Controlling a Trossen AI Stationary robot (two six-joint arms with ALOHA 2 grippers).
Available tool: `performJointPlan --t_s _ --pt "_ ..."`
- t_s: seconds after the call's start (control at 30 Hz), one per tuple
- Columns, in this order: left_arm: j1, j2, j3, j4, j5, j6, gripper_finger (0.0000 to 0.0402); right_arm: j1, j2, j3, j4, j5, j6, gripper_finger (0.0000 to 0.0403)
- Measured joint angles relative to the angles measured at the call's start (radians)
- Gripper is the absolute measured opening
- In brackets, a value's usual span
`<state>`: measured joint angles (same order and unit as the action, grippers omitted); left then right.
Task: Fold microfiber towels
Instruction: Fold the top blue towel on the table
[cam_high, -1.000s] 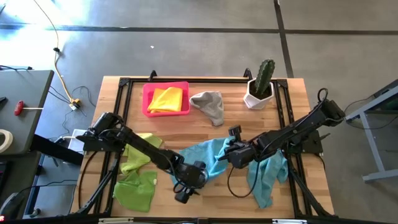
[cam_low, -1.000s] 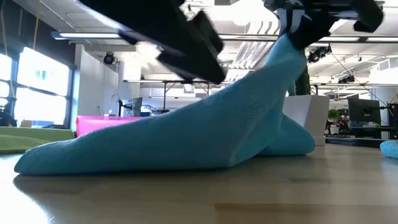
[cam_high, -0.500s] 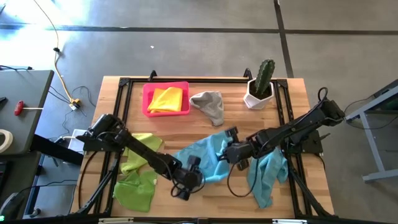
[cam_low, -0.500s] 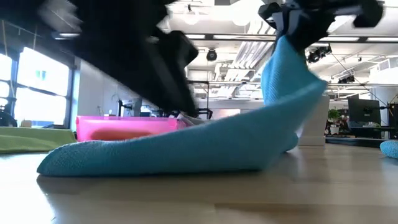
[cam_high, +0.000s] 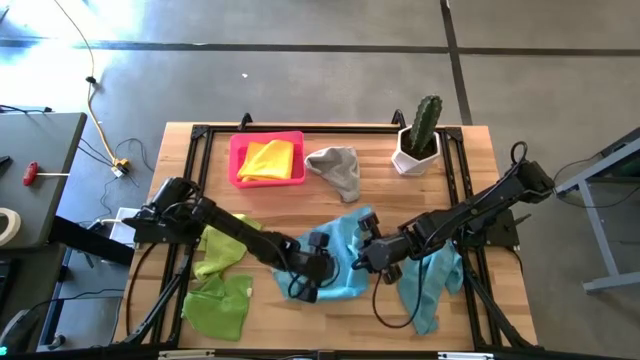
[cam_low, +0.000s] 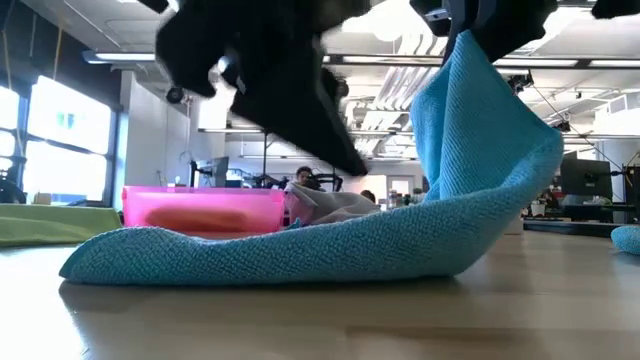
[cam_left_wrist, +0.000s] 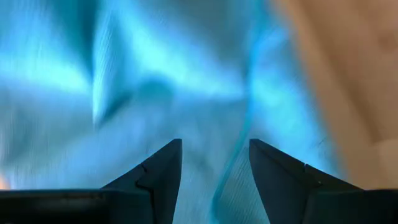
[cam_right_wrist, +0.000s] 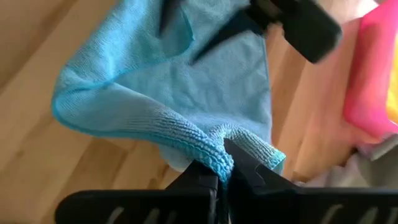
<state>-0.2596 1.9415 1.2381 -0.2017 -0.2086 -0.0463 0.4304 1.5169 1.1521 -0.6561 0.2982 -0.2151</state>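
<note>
A light blue microfiber towel (cam_high: 338, 250) lies at the table's middle front. Its near part (cam_low: 260, 255) is flat on the wood, and its right part is folded up to my right gripper (cam_right_wrist: 222, 168), which is shut on it. My left gripper (cam_left_wrist: 214, 143) stands open just over the towel's left part (cam_high: 312, 282), and a hem runs under the gap between its fingers. I cannot tell whether it touches. A second light blue towel (cam_high: 432, 285) lies under the right arm. Lime (cam_high: 222, 250) and green (cam_high: 218, 308) towels lie front left. My right gripper pinches a folded-over edge of the light blue towel (cam_right_wrist: 210, 155) between its two fingers, coming from above and slanting down. That edge is lifted clear. The cloth hangs slack below the fingers, bends in a rounded fold (cam_low: 520, 190) and lies on the table from there on.
A pink tray (cam_high: 240, 172) with a yellow towel (cam_high: 268, 158) stands at the far left. Beside it lies a crumpled grey towel (cam_high: 338, 168), and a potted cactus (cam_high: 420, 135) stands at the far right. Bare wood shows along the front edge (cam_high: 330, 320).
My left gripper has swung from the front edge toward the far edge and now stands over the light blue towel. The right gripper has tipped and moved a little toward the front edge. The towel, a taut slope before, has sagged: its near part lies flat and a rounded fold bulges below the right gripper.
</note>
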Motion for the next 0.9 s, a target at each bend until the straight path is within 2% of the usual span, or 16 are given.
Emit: performJointPlan --t_s 0.2,0.37,0.5,0.57,0.7,0.9 --pt "0.021 0.0 0.0 -0.103 0.034 -0.041 0.0176 0.009 0.0 -0.004 0.017 -0.023 -0.006 0.0" --pt "0.068 0.0 0.0 -0.154 0.217 -0.029 0.0176 0.009 0.0 -0.004 0.021 -0.026 -0.01 0.0" --pt "0.11 0.0 0.0 -0.154 0.236 -0.029 0.0176 0.009 0.0 -0.004 0.022 -0.046 -0.007 0.0" --pt "0.132 0.0 -0.002 -0.153 0.278 -0.029 0.0176 0.009 0.0 -0.005 0.024 -0.058 -0.006 0.0" --pt "0.164 0.019 -0.025 -0.133 0.443 -0.056 0.0176 0.009 0.0 -0.005 0.025 -0.066 -0.003 0.0" --pt "0.168 0.045 -0.029 -0.126 0.496 -0.081 0.0176 0.009 0.0 -0.005 0.018 -0.067 -0.011 0.0"
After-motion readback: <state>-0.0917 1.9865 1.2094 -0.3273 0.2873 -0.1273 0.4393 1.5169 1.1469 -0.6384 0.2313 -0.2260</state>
